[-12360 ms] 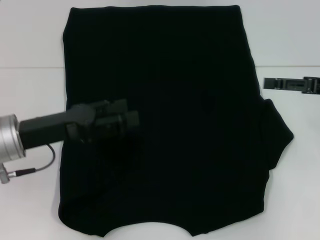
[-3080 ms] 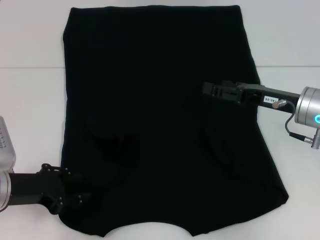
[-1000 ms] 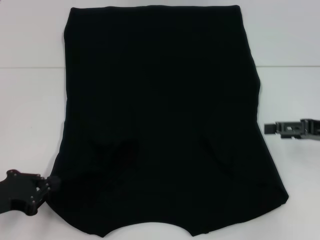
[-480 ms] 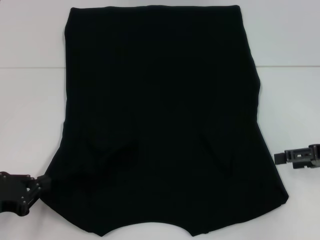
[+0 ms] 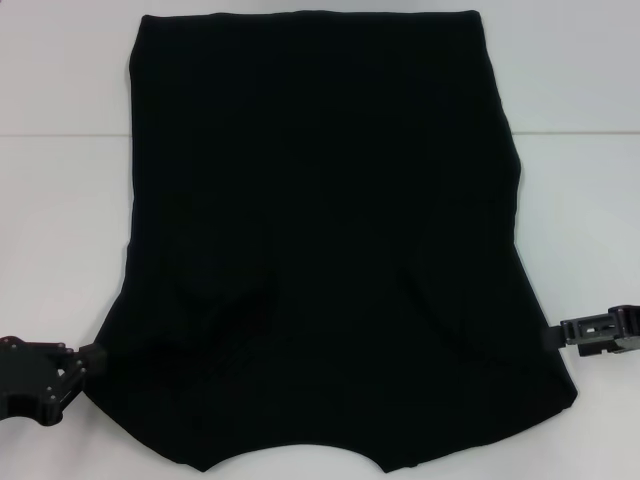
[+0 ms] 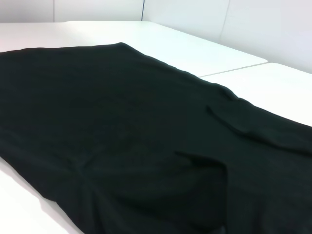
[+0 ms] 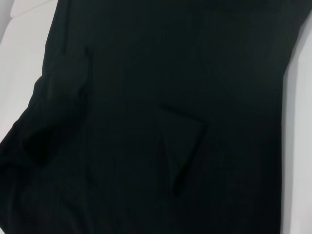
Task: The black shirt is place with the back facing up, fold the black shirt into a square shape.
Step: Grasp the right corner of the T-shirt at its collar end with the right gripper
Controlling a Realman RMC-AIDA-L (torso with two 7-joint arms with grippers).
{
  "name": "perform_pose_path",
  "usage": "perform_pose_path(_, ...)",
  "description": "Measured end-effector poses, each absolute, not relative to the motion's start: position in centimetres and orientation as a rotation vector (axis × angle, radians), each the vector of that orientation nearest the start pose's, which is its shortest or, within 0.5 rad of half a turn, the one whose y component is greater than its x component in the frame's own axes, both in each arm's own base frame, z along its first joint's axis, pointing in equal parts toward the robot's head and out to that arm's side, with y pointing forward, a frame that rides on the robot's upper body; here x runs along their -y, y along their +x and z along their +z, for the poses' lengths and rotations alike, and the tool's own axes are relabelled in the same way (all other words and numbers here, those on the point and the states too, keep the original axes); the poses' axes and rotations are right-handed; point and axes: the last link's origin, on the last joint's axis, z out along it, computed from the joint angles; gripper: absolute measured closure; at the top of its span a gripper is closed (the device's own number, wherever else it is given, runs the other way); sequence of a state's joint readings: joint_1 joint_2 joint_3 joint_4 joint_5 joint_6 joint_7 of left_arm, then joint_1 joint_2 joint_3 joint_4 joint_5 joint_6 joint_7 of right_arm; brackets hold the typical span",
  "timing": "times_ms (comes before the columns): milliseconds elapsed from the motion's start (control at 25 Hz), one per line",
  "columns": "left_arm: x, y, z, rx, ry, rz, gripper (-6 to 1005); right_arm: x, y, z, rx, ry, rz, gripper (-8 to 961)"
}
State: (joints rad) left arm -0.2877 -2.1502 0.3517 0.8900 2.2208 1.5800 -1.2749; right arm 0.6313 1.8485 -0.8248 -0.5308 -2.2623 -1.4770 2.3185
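Both pincers (image 5: pixel 85 362) (image 5: pixel 556 334) now nearer shirt (image 5: pixel 320 240) edges

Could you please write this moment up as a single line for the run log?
shirt: flat on table, sleeves folded in | left gripper: at near-left edge | right gripper: at near-right edge | left slightly lifting cloth

The work surface is a plain white table (image 5: pixel 60 220), matte and evenly lit, with no hard shadows. A thin straight seam (image 5: pixel 575 133) crosses it from side to side, marking where two white tabletops meet; the same joint (image 6: pixel 234 69) shows in the left wrist view. Beyond the far table edge stands a pale wall (image 6: pixel 204 17) of flat panels, divided by a dark vertical line (image 6: pixel 143 9) and a fainter joint further along.
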Motion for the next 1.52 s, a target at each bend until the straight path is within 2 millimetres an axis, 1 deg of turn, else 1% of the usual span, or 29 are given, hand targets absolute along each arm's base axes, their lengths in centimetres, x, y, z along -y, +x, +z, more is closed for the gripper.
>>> perform_pose_path(280, -25.8, -35.5, 4.2, 0.763, -2.421, -0.444, 984, -35.0, 31.4, 4.6, -1.814, -2.349, 0.115, 78)
perform_pose_path(480, -26.0, -35.3, 4.1, 0.761, -2.429, -0.446, 983, -34.8, 31.2, 3.8, -1.819, -2.374, 0.064, 80)
perform_pose_path(640, -26.2, -35.3, 4.2, 0.757, -2.430, -0.446, 983, -34.7, 30.5, 2.9, -1.821, -2.408, 0.046, 82)
perform_pose_path(680, -26.2, -35.3, 4.3, 0.756, -2.430, -0.445, 983, -34.8, 30.0, 2.5, -1.822, -2.427, 0.046, 82)
perform_pose_path(960, -26.4, -35.3, 4.3, 0.754, -2.429, -0.441, 983, -34.8, 28.8, 1.3, -1.829, -2.476, 0.050, 85)
perform_pose_path(1040, -26.5, -35.3, 4.3, 0.753, -2.430, -0.441, 984, -34.8, 28.8, 1.3, -1.836, -2.473, 0.048, 86)
perform_pose_path(1120, -26.5, -35.3, 4.3, 0.752, -2.429, -0.439, 984, -34.8, 28.8, 1.3, -1.838, -2.467, 0.048, 124)
perform_pose_path(1240, -26.6, -35.3, 4.4, 0.749, -2.430, -0.437, 984, -35.0, 29.1, 2.0, -1.840, -2.437, 0.067, 180)
perform_pose_path(1400, -26.7, -35.2, 4.5, 0.746, -2.431, -0.437, 984, -34.9, 30.0, 2.9, -1.847, -2.392, 0.070, 177)
perform_pose_path(1520, -26.8, -35.2, 4.5, 0.742, -2.432, -0.438, 983, -34.9, 30.4, 3.0, -1.848, -2.373, 0.064, 174)
